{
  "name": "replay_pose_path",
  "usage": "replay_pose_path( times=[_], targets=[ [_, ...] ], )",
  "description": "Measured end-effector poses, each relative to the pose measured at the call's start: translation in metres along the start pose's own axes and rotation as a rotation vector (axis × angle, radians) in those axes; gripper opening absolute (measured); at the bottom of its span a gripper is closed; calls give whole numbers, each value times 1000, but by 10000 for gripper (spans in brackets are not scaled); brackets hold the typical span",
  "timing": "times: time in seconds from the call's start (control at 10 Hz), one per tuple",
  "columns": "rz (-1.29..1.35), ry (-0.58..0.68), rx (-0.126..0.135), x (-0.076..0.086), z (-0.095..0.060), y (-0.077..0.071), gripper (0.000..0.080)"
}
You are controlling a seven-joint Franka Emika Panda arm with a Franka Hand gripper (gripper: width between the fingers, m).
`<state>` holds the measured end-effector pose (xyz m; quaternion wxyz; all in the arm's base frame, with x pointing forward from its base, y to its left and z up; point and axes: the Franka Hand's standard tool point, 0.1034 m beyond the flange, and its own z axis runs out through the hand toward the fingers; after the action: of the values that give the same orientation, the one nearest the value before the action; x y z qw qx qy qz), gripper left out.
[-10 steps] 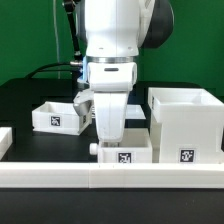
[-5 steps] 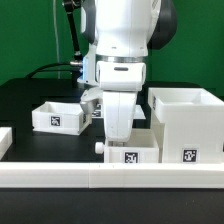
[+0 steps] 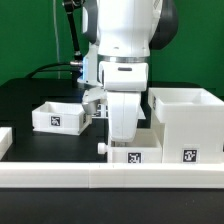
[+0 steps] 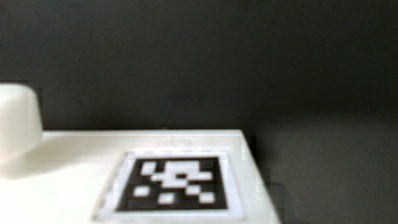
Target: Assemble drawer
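A small white drawer box [image 3: 137,156] with a round knob [image 3: 104,147] and a marker tag stands at the front, in the middle. My gripper [image 3: 123,142] reaches straight down into it and its fingertips are hidden behind the box's wall. The box moves along with it, so it looks shut on the box. The wrist view shows the box's tagged white face [image 4: 178,182] close up, with the knob [image 4: 15,125] at its side and no fingers. The large white drawer case [image 3: 187,122] stands just to the exterior view's right of the box.
A second small white drawer box [image 3: 58,115] sits at the exterior view's left, behind the arm. A long white rail [image 3: 100,178] runs along the front edge. A white piece [image 3: 4,138] shows at the far left edge.
My gripper and the small drawer box under it have moved together to the exterior view's right, closer to the large case. The large case has moved slightly the same way. The other parts have not moved.
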<state>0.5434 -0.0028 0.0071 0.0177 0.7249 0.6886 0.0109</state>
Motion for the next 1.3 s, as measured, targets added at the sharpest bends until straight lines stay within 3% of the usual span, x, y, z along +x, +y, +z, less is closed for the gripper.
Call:
replay_pose_path(
  times=[0.5, 1.3],
  targets=[
    [-14, 1, -8, 0, 0, 0, 42],
    [-10, -1, 0, -1, 0, 1, 42]
  ],
)
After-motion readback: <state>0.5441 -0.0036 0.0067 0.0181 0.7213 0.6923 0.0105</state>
